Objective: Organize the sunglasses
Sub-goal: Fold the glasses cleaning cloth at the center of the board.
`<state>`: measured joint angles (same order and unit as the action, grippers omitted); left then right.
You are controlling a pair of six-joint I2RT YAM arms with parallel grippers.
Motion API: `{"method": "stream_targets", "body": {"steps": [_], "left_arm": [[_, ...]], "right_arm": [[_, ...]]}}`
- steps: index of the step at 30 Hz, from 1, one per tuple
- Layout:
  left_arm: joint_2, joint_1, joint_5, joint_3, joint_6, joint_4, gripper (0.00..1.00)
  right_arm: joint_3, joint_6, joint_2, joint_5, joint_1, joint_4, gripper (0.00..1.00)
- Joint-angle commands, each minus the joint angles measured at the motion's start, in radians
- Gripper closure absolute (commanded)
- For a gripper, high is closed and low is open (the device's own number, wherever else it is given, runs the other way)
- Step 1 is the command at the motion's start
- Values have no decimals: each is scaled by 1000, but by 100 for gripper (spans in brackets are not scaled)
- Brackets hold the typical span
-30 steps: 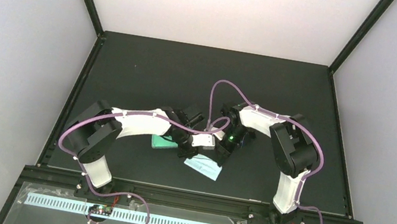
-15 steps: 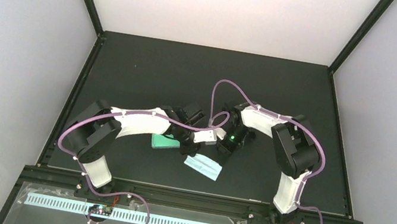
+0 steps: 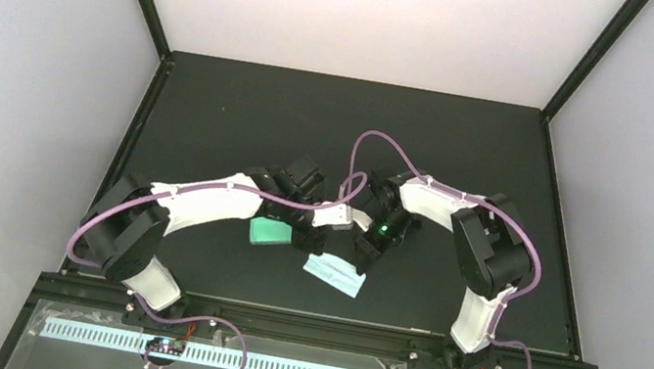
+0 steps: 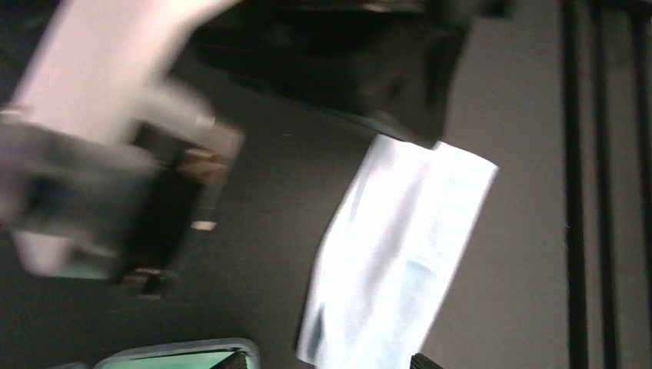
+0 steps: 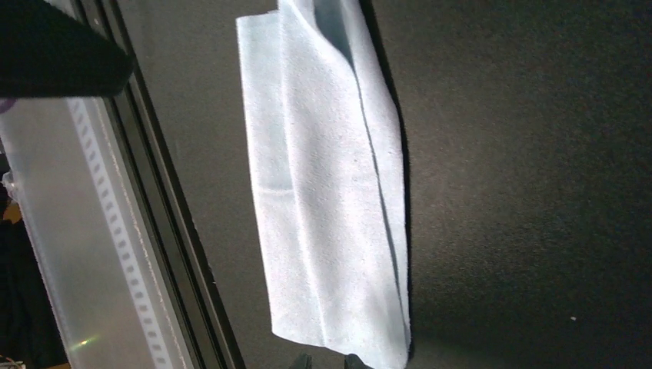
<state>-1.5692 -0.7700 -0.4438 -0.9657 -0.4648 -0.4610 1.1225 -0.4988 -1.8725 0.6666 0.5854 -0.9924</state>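
No sunglasses show in any view; they are hidden or out of view. My left gripper (image 3: 302, 240) hovers between a green case (image 3: 269, 232) and a light blue cloth (image 3: 336, 273). Its jaws stand open over the end of the cloth, one fingertip by the case corner (image 4: 177, 357) and the other at the edge of the cloth (image 4: 400, 254). This view is blurred. My right gripper (image 3: 361, 255) is at the cloth's far edge. Its fingertips (image 5: 354, 360) stand a narrow gap apart just short of the folded cloth (image 5: 330, 192), with nothing between them.
The black mat (image 3: 244, 122) covers the table. The metal frame rails (image 5: 165, 254) run along the near edge beside the cloth. The right arm's wrist (image 4: 115, 177) fills the upper left of the left wrist view, close to the left gripper.
My left gripper has opened from shut, and the left arm's shoulder and elbow have swung left. The right fingertips have parted slightly. Case and cloth lie where they were.
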Motion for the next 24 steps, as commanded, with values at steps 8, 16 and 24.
{"method": "stream_targets", "body": {"steps": [8,16,24], "left_arm": [[45,-68,-125,69,-257,-110,38],[-40,-85,-75,25,-257,-136,38],[-95,-98,-54,-8,-273,-179,37]], "right_arm": [[2,-45,-9,100,5,13,88],[0,-15,-46,59,27,39,88],[8,16,-71,25,28,54,88]]}}
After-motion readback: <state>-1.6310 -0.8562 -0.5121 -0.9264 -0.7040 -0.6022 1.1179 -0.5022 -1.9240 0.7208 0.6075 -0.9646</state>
